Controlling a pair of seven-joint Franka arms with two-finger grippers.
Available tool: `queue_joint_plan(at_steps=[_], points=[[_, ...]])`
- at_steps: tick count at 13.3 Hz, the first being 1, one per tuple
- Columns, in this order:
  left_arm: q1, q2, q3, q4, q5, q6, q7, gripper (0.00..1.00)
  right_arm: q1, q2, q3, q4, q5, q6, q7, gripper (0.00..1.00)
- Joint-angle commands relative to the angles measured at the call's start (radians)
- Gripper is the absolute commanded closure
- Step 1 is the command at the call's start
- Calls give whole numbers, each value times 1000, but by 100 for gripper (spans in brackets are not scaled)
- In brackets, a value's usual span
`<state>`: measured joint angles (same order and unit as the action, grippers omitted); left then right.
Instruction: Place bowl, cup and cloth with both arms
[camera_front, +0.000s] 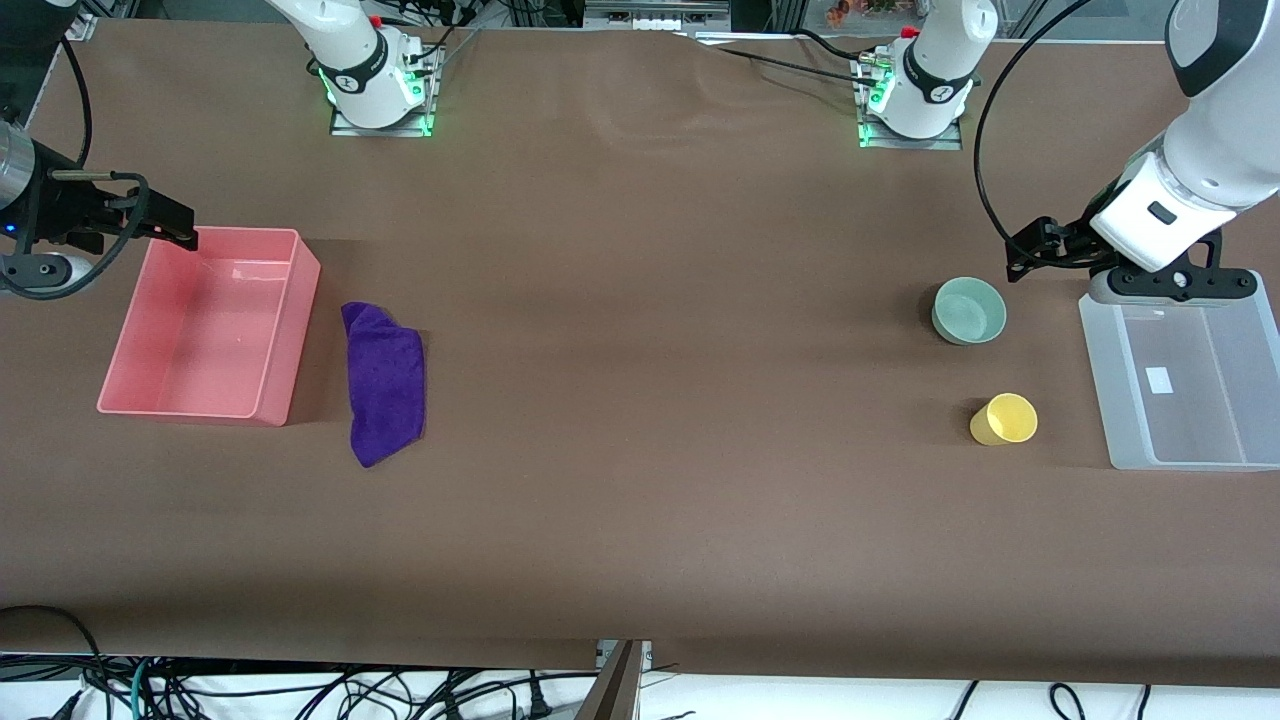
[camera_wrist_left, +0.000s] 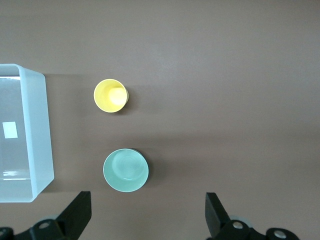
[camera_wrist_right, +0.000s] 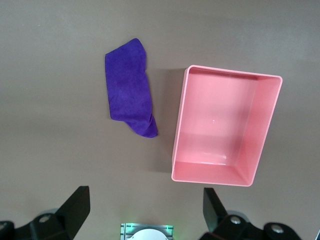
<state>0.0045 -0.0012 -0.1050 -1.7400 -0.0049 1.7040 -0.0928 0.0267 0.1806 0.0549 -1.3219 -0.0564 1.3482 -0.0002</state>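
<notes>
1. Left gripper (camera_front: 1030, 250) hangs spread wide and empty — the mint-green bowl (camera_front: 969, 310) at its 7 o'clock, yellow cup (camera_front: 1004, 418) nearer the front camera, both beside the clear bin (camera_front: 1098, 350).
2. Right gripper (camera_front: 172, 225), fingers parted, hovers over the pink bin (camera_front: 278, 340) — purple cloth (camera_front: 384, 382) lies beside it.

Both raised grippers' fingers apart.

Even, bright overhead light is falling across the brown desk (camera_front: 640, 480), and all three views are staying sharp. Soft shadows are lying beside the pink bin (camera_front: 275, 400), the cloth (camera_front: 385, 385) and the bowl (camera_wrist_left: 125, 170); faint glare is showing on the clear bin (camera_front: 1180, 400).
</notes>
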Motion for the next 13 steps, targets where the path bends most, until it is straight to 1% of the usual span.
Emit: queue_joint_plan(at_steps=[1,9,11,12,13], points=[[0,15,2,33,-21,-27,5,0,-1,6,3,20,-14,-1,-12,0],[0,18,4,30,-21,-40,13,0,-1,6,3,20,-13,20,-12,0],[3,46,5,25,-21,-58,19,0,-2,6,0,20,-13,22,-11,0],[20,52,5,24,-20,-87,40,0,-2,6,0,20,-13,22,-9,0],[34,53,5,13,-17,-92,103,0,1,0,2,20,-13,20,-6,0]])
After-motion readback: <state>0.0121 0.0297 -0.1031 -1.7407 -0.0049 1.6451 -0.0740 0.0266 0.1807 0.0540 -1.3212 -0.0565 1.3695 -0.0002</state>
